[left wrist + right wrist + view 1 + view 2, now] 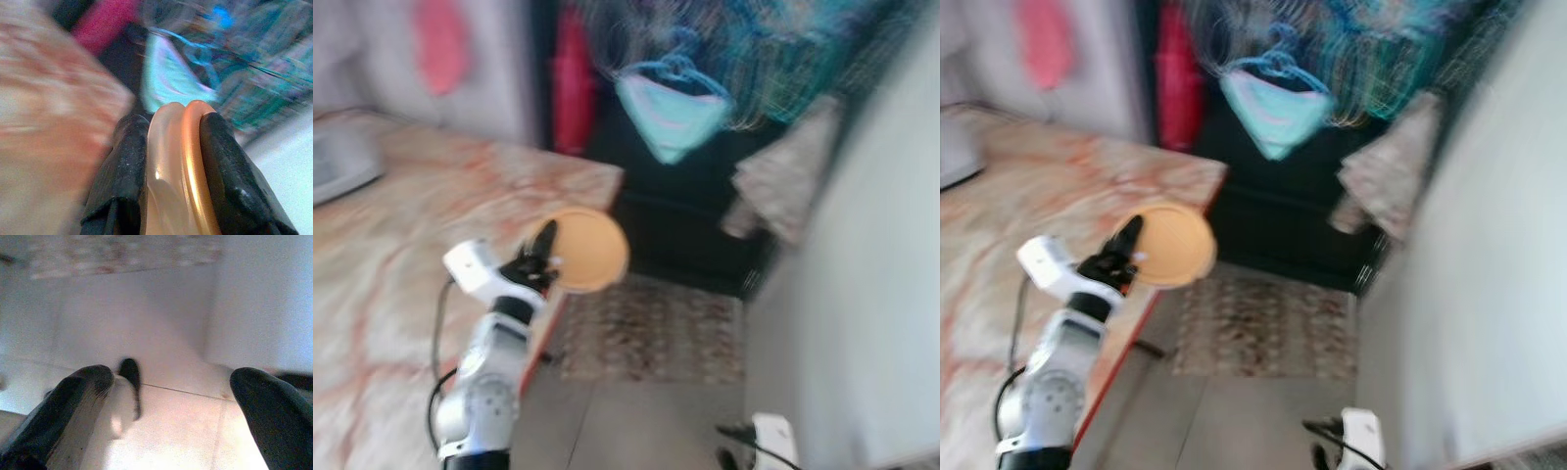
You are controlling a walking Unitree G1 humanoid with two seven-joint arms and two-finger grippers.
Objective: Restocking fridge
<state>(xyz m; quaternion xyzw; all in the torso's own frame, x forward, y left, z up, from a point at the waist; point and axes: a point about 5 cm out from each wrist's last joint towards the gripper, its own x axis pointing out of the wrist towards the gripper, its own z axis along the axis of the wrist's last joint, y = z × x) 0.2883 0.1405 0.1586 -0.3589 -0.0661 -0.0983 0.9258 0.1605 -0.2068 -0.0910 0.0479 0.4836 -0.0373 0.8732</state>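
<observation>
the left pincer (546,257) is clamping an orange disc (590,250) on edge beyond the surface (401,225), the right pincer (168,396) gaping empty.

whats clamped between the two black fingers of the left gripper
A round orange plastic lid, seen edge-on in the left wrist view, sits squeezed between the left gripper fingers. The head views show its flat face beyond the marble-patterned table edge.
</observation>
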